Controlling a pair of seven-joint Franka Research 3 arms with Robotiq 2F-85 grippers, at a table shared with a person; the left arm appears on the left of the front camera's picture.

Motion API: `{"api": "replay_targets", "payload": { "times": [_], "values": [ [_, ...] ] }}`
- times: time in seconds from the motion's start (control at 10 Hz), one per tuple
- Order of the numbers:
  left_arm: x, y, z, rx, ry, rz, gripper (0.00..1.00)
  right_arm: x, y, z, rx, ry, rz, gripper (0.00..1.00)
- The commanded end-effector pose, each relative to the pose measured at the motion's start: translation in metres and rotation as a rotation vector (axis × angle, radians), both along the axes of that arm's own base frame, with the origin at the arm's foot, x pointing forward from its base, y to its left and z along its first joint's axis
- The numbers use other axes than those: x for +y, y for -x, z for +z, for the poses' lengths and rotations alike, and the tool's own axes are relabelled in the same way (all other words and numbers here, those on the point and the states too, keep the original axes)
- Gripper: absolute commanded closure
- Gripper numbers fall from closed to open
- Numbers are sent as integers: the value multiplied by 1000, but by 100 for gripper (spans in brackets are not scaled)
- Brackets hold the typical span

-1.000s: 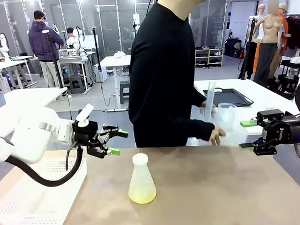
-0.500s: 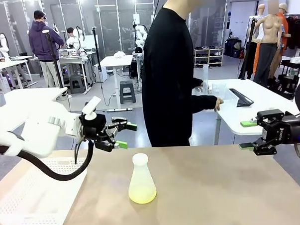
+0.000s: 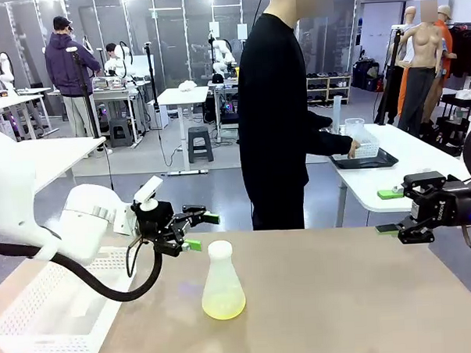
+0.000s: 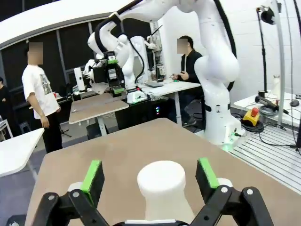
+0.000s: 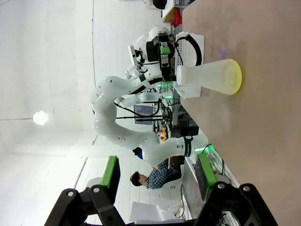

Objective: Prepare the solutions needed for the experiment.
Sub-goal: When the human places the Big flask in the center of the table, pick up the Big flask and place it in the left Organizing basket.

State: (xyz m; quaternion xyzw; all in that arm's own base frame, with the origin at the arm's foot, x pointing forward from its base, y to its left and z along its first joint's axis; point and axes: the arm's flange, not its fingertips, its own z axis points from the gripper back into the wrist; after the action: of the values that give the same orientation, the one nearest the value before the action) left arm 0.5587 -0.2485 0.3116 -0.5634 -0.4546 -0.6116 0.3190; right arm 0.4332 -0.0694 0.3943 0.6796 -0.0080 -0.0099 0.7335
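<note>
Left end effector (image 3: 200, 231) hangs just left of the conical flask's white cap, its two green-padded fingers spread wide; from the left wrist camera the cap (image 4: 163, 178) sits between the pads (image 4: 92, 175) with a gap on either side, not touching. Right end effector (image 3: 389, 211) is well to the right of the flask, off the desk's far right edge, fingers also wide apart and holding nothing.

One frosted conical flask (image 3: 223, 281) stands upright near the middle of the brown desk (image 3: 342, 297). One shallow layer of pale yellow solution (image 3: 223, 307) lies in its base. One white perforated tray (image 3: 46, 306) lies to the flask's left at the desk's edge.

Beyond the flask, one person in black (image 3: 276, 120) reaches toward a tray on a white table. Farther back are more white tables and two other people.
</note>
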Motion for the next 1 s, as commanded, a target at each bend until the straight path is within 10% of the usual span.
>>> {"api": "replay_targets", "payload": {
  "times": [0.0, 0.9],
  "values": [
    [2, -10, -3, -47, 2, -56, 0, 0, 1, 0, -15, -4, 3, 19],
    [-20, -23, -50, 139, -56, -167, 0, 0, 1, 0, -15, -4, 3, 19]
  ]
}}
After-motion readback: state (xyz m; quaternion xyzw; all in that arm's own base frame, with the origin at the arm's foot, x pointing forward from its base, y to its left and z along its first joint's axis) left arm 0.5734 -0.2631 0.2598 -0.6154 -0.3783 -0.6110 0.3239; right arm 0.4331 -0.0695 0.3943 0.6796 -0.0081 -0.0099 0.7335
